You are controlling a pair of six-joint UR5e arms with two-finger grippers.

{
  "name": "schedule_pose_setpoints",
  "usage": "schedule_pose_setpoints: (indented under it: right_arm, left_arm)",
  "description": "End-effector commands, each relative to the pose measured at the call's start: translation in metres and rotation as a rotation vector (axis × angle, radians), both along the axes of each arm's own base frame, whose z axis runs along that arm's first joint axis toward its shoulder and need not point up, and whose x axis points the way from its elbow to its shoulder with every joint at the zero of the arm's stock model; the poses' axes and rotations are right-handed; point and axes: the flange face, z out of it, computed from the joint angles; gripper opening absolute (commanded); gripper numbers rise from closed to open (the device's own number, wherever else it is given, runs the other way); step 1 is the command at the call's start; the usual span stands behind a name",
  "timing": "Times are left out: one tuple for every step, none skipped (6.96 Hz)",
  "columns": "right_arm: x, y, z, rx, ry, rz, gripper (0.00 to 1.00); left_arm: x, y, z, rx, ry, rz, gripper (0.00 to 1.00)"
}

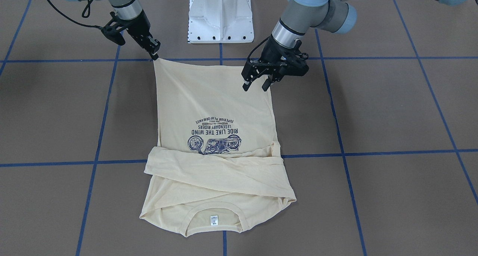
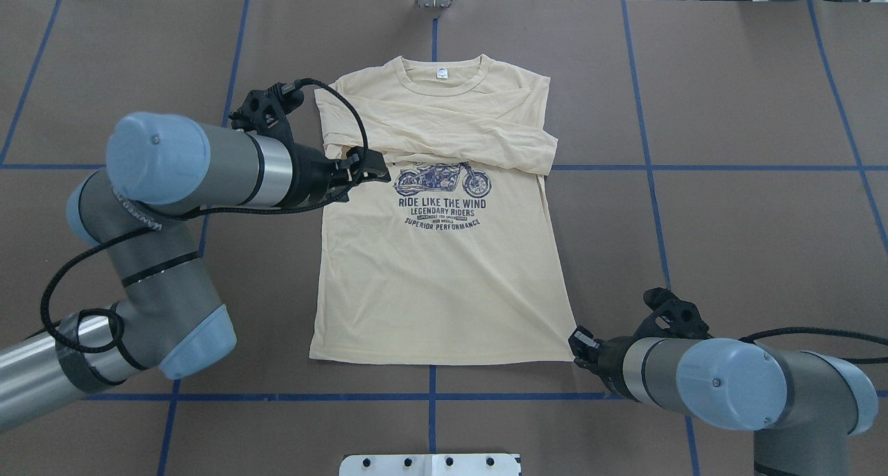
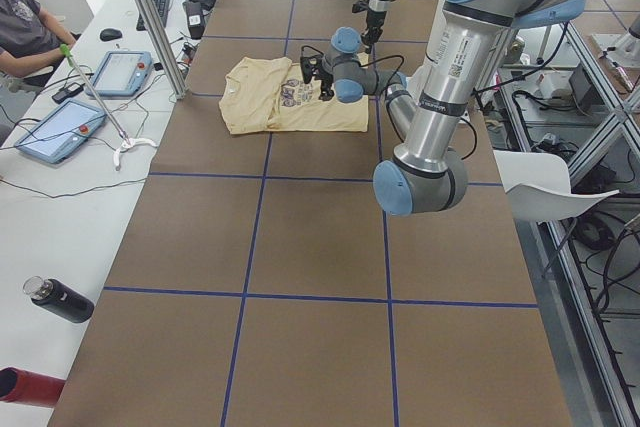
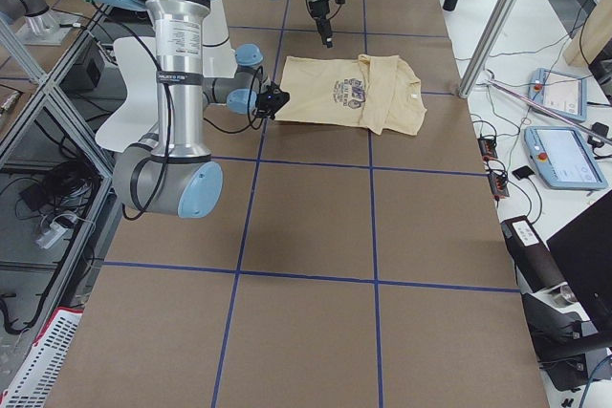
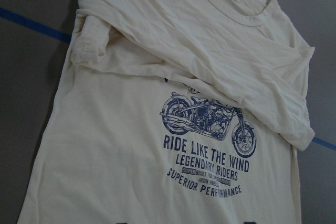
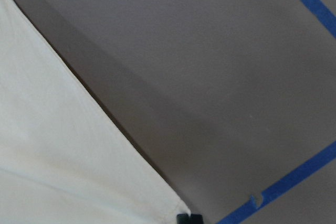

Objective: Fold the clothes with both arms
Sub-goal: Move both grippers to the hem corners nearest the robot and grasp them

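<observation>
The cream-yellow T-shirt (image 1: 213,106) lies flat on the brown table, print up, with both long sleeves (image 2: 458,132) folded across the chest and the neck label (image 2: 442,74) at the far end. My right gripper (image 1: 154,56) is down at the hem corner on the robot's right side, shut on that corner (image 2: 570,347); its wrist view shows the hem edge (image 6: 52,156) meeting the fingertip. My left gripper (image 1: 255,87) hangs open above the shirt's other side, clear of the cloth. Its wrist camera looks down on the print (image 5: 207,145).
The white pedestal base (image 1: 220,17) stands behind the hem. Blue tape lines (image 1: 112,80) grid the table. A side bench holds tablets (image 3: 120,72), a dark bottle (image 3: 60,299) and a seated person's arm (image 3: 25,27). Metal frame posts (image 4: 497,26) edge the table.
</observation>
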Motion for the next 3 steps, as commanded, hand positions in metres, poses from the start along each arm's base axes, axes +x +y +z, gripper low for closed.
schedule_pose_setpoints:
  right_arm:
    - [0.004,0.003,-0.001,-0.001,-0.002,-0.006,0.0]
    - [0.004,0.003,-0.001,0.0,-0.002,-0.006,0.0]
    - [0.003,0.005,-0.001,0.0,-0.002,-0.009,0.0]
  left_arm:
    - [0.024,0.051,0.059,-0.028,-0.144,0.029,0.74]
    - [0.019,0.064,0.082,-0.039,-0.179,0.048,0.73]
    - [0.023,0.079,0.084,-0.045,-0.181,0.073,0.7]
